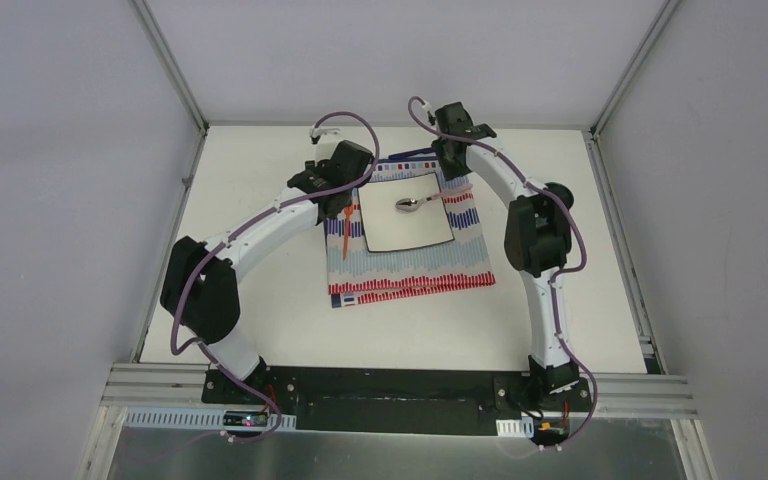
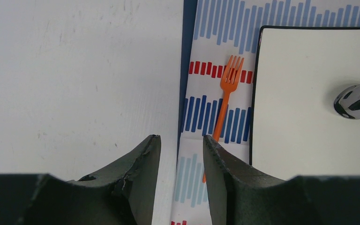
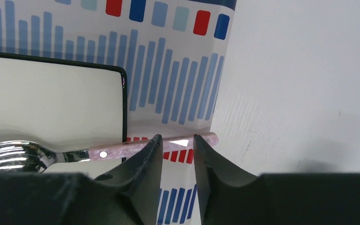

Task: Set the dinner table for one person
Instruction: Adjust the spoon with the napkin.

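Note:
The dinner table (image 1: 410,330) is a white top with a striped red, blue and white cloth (image 1: 410,275) on it. On the cloth sits a white square plate (image 1: 400,235). A spoon (image 1: 408,205) rests with its bowl on the plate, and its pink handle (image 3: 112,151) reaches right over the cloth. My right gripper (image 3: 178,139) hangs open over the handle's end without clamping it. An orange fork (image 2: 228,82) lies on the cloth left of the plate (image 2: 300,140). My left gripper (image 2: 182,140) is open above and beside the fork's tines, and its right finger partly hides the handle.
Grey aluminium rails (image 1: 160,385) edge the table, and white walls enclose it on three sides. Both arms arch over the table from the near edge. Bare tabletop (image 2: 75,84) lies left of the cloth, with more (image 3: 300,93) to its right.

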`<state>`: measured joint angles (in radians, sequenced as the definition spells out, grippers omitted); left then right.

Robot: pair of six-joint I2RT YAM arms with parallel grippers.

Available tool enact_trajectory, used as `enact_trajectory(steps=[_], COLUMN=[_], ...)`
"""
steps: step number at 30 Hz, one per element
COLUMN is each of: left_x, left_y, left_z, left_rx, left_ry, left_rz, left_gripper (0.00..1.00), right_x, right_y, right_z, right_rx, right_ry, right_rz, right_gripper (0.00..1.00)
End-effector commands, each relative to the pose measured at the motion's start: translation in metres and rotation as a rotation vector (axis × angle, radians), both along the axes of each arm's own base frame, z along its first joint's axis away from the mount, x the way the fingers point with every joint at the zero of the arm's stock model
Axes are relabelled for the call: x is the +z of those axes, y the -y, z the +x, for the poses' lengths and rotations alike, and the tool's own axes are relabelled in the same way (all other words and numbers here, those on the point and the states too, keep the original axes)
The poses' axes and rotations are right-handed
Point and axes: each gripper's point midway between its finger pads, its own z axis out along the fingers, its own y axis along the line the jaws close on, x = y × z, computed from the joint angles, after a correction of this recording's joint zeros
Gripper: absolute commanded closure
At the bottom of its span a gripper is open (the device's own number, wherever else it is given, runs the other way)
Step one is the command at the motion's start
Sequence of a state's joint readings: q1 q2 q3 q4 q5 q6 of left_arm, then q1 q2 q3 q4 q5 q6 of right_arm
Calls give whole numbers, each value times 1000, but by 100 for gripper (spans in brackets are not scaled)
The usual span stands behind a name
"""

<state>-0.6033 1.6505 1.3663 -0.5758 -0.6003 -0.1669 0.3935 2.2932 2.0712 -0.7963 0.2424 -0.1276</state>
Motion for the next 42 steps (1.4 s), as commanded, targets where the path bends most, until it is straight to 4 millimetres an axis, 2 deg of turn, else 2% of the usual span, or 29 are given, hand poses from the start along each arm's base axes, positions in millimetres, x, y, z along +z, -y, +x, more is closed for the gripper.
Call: enact_trajectory(steps=[1,3,4,7,10,18,24,27,30,31,33,37,42], left_x=[16,15,15,14,12,13,11,11,11,11,12,16,16], left_y=[8,8,7,6,6,11,14,15,17,16,15,13,11], left_z=[6,6,6,6,6,8,6,5,5,4,4,3,2], left_rx=[-2,-1,0,2,2,-11,-16,-19,-23,-22,-20,-15,-6], left_ry=[47,46,46,44,41,38,33,33,32,34,34,42,42], left_rz=[-29,-26,-24,-17,-13,-31,-42,-42,-41,-40,-35,-30,-23], left_gripper=[60,60,60,60,60,60,60,60,61,61,61,61,60], right_x=[-14,-24,-28,-39,-42,-29,-24,-26,-26,-25,-18,4,36], right_y=[-5,-5,-5,-4,1,16,19,19,23,25,27,22,8], right_z=[20,22,23,19,12,-25,-54,-59,-55,-52,-44,-25,-20], right_rx=[6,-5,-10,-21,-42,-110,-154,-166,-185,-196,-205,-202,-152], right_ry=[22,9,1,-25,-41,-75,-106,-98,-81,-67,-25,60,74], right_rz=[33,29,27,23,12,15,47,54,34,25,15,45,97], right_gripper=[77,98,100,100,100,100,100,100,100,99,87,72,61])
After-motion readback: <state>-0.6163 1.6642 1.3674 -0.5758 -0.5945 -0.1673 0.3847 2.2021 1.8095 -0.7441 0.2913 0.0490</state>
